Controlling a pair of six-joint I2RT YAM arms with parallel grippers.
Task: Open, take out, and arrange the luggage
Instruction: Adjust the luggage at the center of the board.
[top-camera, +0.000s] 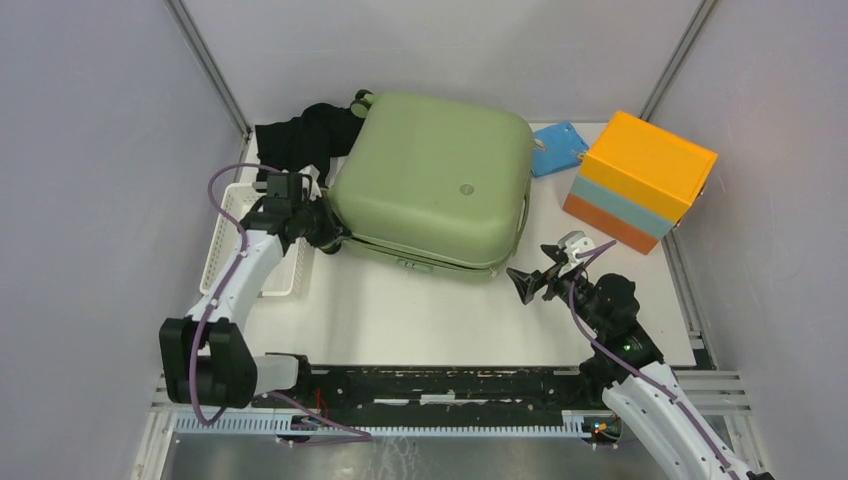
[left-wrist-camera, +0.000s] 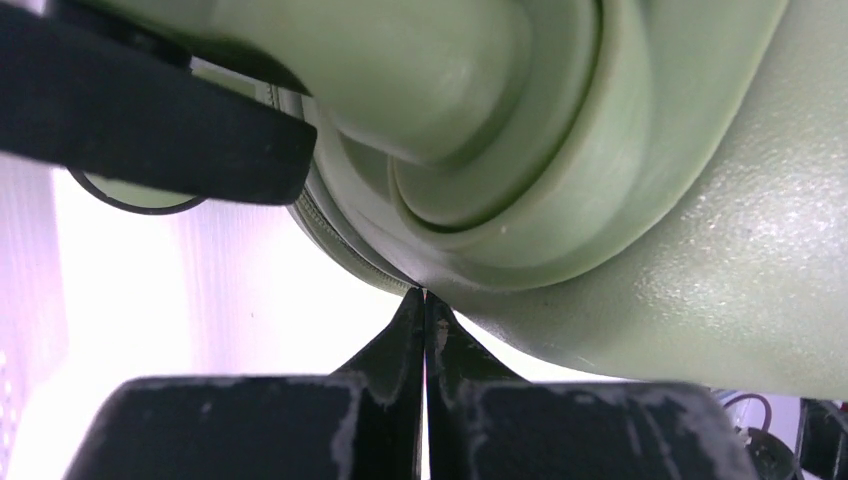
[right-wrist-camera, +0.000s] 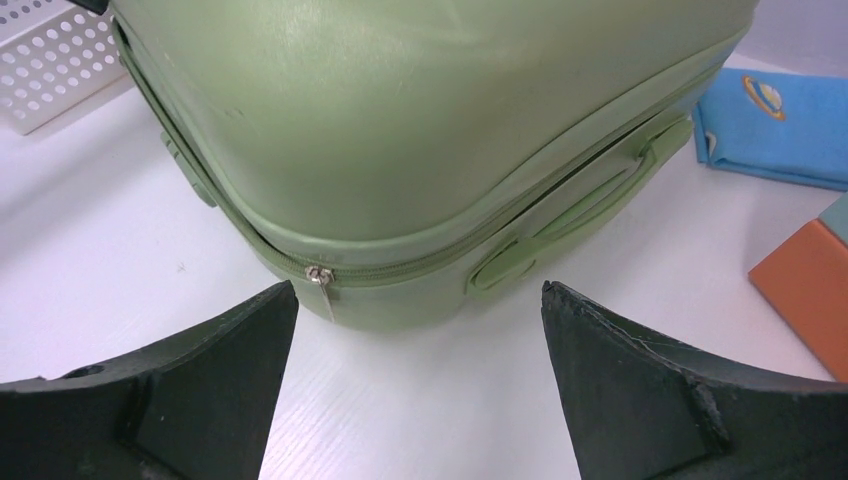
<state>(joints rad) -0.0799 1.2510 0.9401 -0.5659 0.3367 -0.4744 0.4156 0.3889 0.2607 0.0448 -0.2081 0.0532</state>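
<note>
Left gripper (left-wrist-camera: 424, 305), pressed together, touches the zip seam (left-wrist-camera: 335, 245) at the left corner of the luggage (top-camera: 430, 175), mid-counter (top-camera: 400, 320); whether it pinches a tab I cannot tell. Right gripper (right-wrist-camera: 417, 290), spread wide, faces the zip pull (right-wrist-camera: 320, 278). I should centre on that pull, close squarely, then follow the seam.

White worktop (top-camera: 420, 320), matte surface. The luggage (top-camera: 435, 175) lies flat at rear centre, zip partly open. Perforated white basket (top-camera: 222, 240) sits along the left edge, just beside the luggage. Black cloth (top-camera: 300, 135) is bunched at rear left, against the case. Flat blue pouch (top-camera: 558, 147) lies at rear right, between the luggage and an orange and light-blue box (top-camera: 645, 175).
</note>
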